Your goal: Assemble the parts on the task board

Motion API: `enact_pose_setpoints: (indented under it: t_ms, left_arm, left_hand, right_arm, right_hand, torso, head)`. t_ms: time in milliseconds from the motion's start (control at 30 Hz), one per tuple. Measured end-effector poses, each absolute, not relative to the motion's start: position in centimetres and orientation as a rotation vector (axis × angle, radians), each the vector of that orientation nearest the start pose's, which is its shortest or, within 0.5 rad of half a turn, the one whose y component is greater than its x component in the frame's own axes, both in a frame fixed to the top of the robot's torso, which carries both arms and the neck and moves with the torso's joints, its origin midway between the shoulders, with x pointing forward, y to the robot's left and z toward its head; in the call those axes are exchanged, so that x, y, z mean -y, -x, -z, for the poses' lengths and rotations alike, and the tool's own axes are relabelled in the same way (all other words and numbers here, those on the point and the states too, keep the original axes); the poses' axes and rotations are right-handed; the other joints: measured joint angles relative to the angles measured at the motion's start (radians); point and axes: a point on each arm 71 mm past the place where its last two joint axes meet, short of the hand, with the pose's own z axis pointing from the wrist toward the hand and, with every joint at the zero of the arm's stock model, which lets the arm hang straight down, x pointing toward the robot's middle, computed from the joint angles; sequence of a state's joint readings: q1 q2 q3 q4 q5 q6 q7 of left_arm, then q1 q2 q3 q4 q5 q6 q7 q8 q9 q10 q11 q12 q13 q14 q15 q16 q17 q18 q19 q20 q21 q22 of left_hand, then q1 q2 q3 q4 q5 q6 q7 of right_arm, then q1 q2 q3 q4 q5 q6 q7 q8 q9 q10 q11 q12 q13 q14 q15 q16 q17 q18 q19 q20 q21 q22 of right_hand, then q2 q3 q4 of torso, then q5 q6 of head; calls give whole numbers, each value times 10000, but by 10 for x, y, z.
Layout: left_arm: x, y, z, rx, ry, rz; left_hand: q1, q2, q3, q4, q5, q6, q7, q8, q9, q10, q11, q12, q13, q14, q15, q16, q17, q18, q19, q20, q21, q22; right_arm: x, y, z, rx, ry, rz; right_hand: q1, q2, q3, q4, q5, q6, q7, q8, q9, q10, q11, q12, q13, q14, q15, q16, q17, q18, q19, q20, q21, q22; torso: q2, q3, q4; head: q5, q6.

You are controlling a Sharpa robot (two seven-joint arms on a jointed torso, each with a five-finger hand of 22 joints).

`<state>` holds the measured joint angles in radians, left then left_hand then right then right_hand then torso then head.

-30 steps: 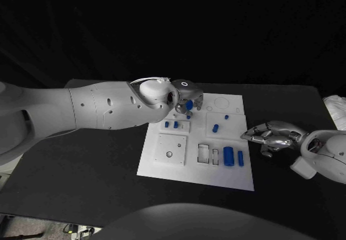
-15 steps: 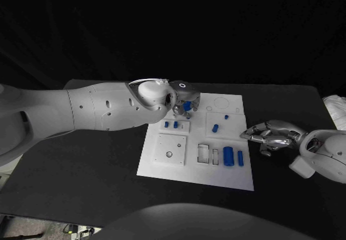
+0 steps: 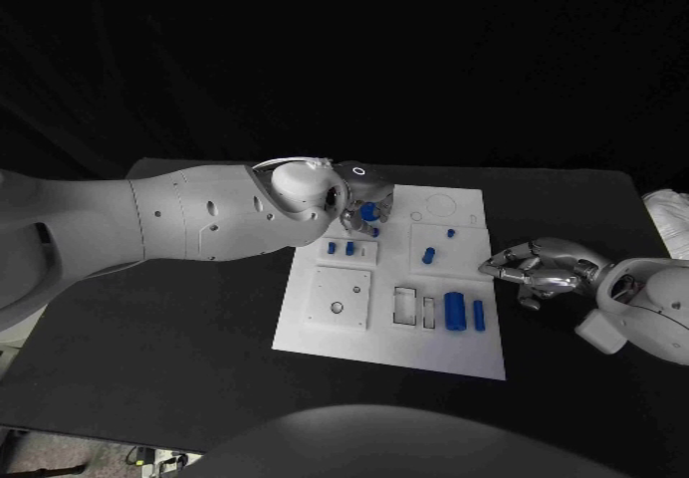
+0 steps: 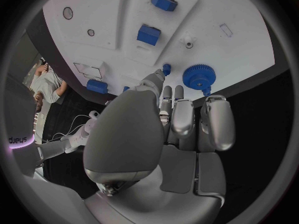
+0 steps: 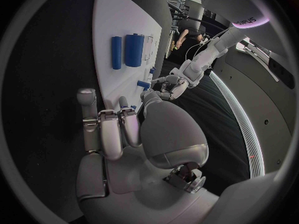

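Head view: the left hand (image 3: 362, 199) sits above the upper left part of the task board (image 3: 328, 334), its wrist and casing covering most of the fingers. A blue gear (image 3: 370, 211) shows just under it; whether the fingers grip the gear or only rest by it cannot be told. In the left wrist view the fingertips (image 4: 211, 100) reach toward the gear (image 4: 199, 76), which lies on the board, and contact is unclear.

The right hand (image 3: 543, 271) hovers above the black table (image 3: 172, 378) just beside the board's right edge, at centre right of the frame, fingers curled inward with nothing seen in them. The right wrist view shows the same curled fingers (image 5: 109, 129) next to the board's edge.

On the board, a large blue cylinder (image 3: 455, 310) and a slim blue pin (image 3: 478, 315) lie side by side at lower right; small blue pieces (image 3: 341, 247) stand near the centre left. Smaller board details are too fine to identify.

Behind the table the room is dark.
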<state>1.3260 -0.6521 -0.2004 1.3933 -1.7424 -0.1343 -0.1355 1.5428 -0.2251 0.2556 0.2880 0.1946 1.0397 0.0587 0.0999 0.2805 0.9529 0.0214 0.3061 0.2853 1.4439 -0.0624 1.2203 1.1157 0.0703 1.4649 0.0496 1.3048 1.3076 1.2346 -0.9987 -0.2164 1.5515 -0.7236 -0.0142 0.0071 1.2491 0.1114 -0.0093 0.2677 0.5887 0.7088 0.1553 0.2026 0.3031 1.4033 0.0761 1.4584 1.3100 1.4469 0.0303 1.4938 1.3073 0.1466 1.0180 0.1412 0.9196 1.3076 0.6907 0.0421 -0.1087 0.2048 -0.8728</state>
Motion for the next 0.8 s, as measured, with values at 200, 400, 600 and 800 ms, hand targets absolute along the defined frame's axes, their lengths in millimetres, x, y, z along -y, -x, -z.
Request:
enact_pose_setpoints:
  t_ms: [200, 400, 600, 800]
  left_arm:
    - [-139, -503, 202, -17238, -6398, 4170]
    - [-139, -503, 207, -17326, -6383, 4152]
    - [-140, -505, 209, -17361, -6349, 4109]
    - [-141, -506, 211, -17376, -6322, 4084]
  left_hand:
    - [0, 0, 43, -43, 31, 0, 0, 0, -27, 49, -20, 48, 22, 0, 0, 0, -31, 1, 0, 0, -12, 0]
    - [0, 0, 97, -97, 117, -37, 36, -14, -67, 121, -20, 113, 34, 0, 0, 0, -56, 0, 0, 0, -38, -1]
    - [94, 94, 249, -164, 290, -72, 71, -51, -101, 188, -15, 114, 33, -71, -1, -65, -189, 0, 0, 0, -93, -1]
    - [205, 205, 488, -239, 589, -73, 71, -51, -120, 301, 15, 155, 32, -105, 34, -123, -245, 0, 0, 0, -93, -1]
  right_arm:
    - [265, -444, 246, -21639, -4661, -9835]
    - [265, -444, 246, -21631, -4663, -9834]
    - [265, -444, 246, -21629, -4666, -9830]
    - [265, -444, 246, -21633, -4670, -9823]
  right_hand:
    - [0, 0, 0, 0, 0, 0, 0, 0, 4, 0, 0, 0, 1, 0, 0, 0, 0, 0, 0, 0, 0, 0]
    - [0, 0, 0, 0, 0, 1, -1, 1, 4, 0, 0, 0, 1, 0, 0, 0, 8, 1, 0, 0, 0, -1]
    - [0, 0, 0, 0, 0, 1, -1, 1, 3, 0, 0, 0, 2, 0, 0, 0, 7, 0, 0, 0, 0, -1]
    - [0, 0, 0, 0, 0, 1, -1, 1, 2, 0, 0, 0, 3, 0, 0, 0, 7, 0, 0, 0, 0, -2]
  torso:
    - [5, -2, 3]
    - [5, -3, 2]
    - [1, 0, 3]
    - [-9, 2, 6]
  head:
    - [7, 0]
    - [13, 0]
    - [12, -1]
    - [12, 0]
